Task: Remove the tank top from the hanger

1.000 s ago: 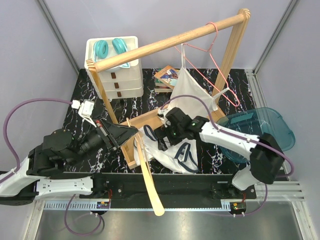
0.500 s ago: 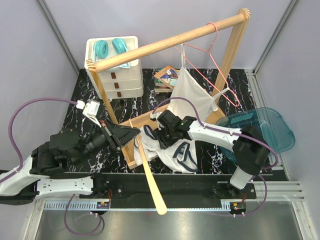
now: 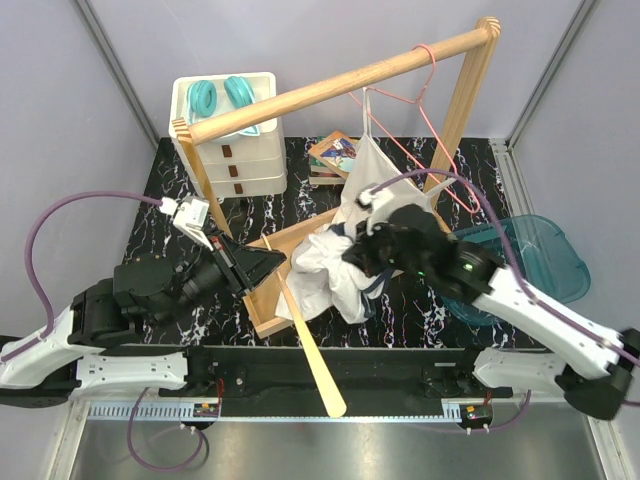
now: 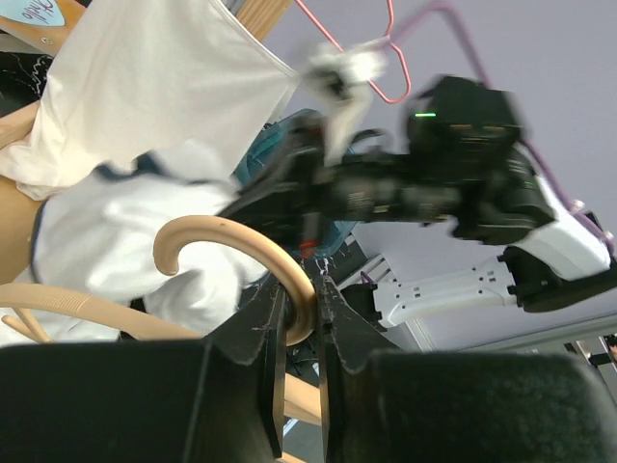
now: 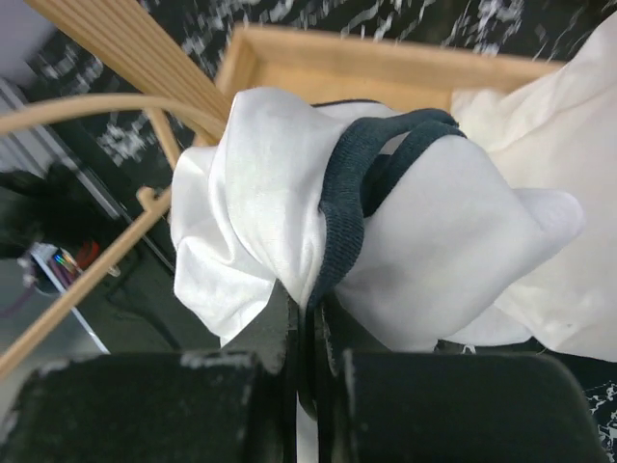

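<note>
Now our left gripper (image 4: 301, 289) clamps the hanger (image 4: 207, 234); our right gripper (image 5: 308, 313), pinching the tank top (image 5: 260, 183), must pull it clear rightward.

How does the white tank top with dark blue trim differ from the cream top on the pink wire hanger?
The white tank top with dark blue trim is bunched, pinched in the right gripper; the cream top hangs spread out. The tank top has dark edging; the cream top looks plain. The cream top hangs from the pink wire hanger on the wooden rail; the tank top sits lower. Both are pale.
</note>
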You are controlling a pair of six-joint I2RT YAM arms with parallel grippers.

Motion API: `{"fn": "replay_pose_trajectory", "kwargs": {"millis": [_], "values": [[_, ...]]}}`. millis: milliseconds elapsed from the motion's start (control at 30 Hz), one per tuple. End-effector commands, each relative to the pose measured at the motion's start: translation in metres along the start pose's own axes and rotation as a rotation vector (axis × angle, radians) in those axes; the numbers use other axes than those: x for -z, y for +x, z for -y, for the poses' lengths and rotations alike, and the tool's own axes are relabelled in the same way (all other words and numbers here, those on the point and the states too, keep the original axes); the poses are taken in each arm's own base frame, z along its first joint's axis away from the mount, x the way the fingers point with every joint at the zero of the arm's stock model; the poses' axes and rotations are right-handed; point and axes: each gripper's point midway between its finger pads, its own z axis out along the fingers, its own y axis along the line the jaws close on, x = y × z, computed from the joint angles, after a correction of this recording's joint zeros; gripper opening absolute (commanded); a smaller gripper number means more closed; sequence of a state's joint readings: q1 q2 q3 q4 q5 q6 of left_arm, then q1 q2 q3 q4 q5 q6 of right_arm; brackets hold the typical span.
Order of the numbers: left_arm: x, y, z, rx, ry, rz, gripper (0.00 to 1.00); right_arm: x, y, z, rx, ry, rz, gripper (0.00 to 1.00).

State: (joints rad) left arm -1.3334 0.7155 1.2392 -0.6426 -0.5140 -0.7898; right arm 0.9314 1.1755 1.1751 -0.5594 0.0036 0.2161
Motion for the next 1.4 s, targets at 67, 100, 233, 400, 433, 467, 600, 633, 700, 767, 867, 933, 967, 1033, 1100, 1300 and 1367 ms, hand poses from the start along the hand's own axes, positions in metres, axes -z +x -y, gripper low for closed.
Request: {"fn": "replay_pose_trajectory", "kwargs": {"millis": [67, 100, 233, 400, 433, 467, 600, 633, 700, 767, 867, 933, 967, 1033, 1100, 1300, 1367], "values": [[0.003, -0.031, 0.009, 0.030, 0.006, 0.102, 0.00, 0.082, -0.054, 0.000, -0.184, 0.019, 0.310, 0.00], [0.002, -0.030, 0.008, 0.027, -0.001, 0.101, 0.00, 0.087, -0.052, 0.002, -0.220, 0.020, 0.326, 0.00], [-0.001, -0.029, 0.009, 0.026, -0.005, 0.104, 0.00, 0.116, -0.029, 0.018, -0.480, 0.042, 0.423, 0.00], [-0.008, -0.025, 0.012, 0.021, -0.007, 0.093, 0.00, 0.145, -0.013, 0.058, -0.645, 0.156, 0.596, 0.00], [-0.010, -0.024, 0.014, 0.021, -0.002, 0.090, 0.00, 0.156, -0.014, 0.061, -0.647, 0.155, 0.630, 0.00], [-0.013, -0.022, 0.015, 0.019, -0.003, 0.085, 0.00, 0.161, -0.014, 0.067, -0.642, 0.186, 0.650, 0.00], [-0.017, -0.020, 0.022, 0.009, 0.007, 0.068, 0.00, 0.190, 0.024, 0.107, -0.754, 0.417, 0.617, 0.00], [-0.018, -0.020, 0.023, 0.011, 0.011, 0.066, 0.00, 0.197, 0.032, 0.116, -0.781, 0.469, 0.618, 0.00], [-0.020, -0.018, 0.024, 0.014, 0.007, 0.062, 0.00, 0.213, 0.052, 0.139, -0.831, 0.627, 0.624, 0.00], [-0.021, -0.018, 0.025, 0.012, 0.010, 0.060, 0.00, 0.228, 0.058, 0.156, -0.833, 0.751, 0.653, 0.00], [-0.023, -0.017, 0.026, 0.009, 0.011, 0.057, 0.00, 0.245, 0.071, 0.176, -0.848, 0.957, 0.659, 0.00], [-0.023, -0.017, 0.026, 0.009, 0.010, 0.056, 0.00, 0.246, 0.071, 0.181, -0.825, 1.040, 0.653, 0.00], [-0.025, -0.016, 0.026, 0.007, 0.007, 0.053, 0.00, 0.245, 0.068, 0.181, -0.813, 1.053, 0.650, 0.00], [-0.025, -0.015, 0.029, 0.007, 0.016, 0.045, 0.00, 0.239, 0.057, 0.180, -0.786, 1.086, 0.650, 0.00], [-0.026, -0.013, 0.030, 0.012, 0.021, 0.039, 0.00, 0.236, 0.045, 0.181, -0.739, 1.130, 0.656, 0.00], [-0.024, -0.009, 0.031, 0.033, 0.034, 0.021, 0.00, 0.250, 0.003, 0.192, -0.580, 1.293, 0.784, 0.00], [-0.022, -0.009, 0.031, 0.036, 0.041, 0.019, 0.00, 0.242, 0.003, 0.198, -0.584, 1.349, 0.762, 0.00]]}}
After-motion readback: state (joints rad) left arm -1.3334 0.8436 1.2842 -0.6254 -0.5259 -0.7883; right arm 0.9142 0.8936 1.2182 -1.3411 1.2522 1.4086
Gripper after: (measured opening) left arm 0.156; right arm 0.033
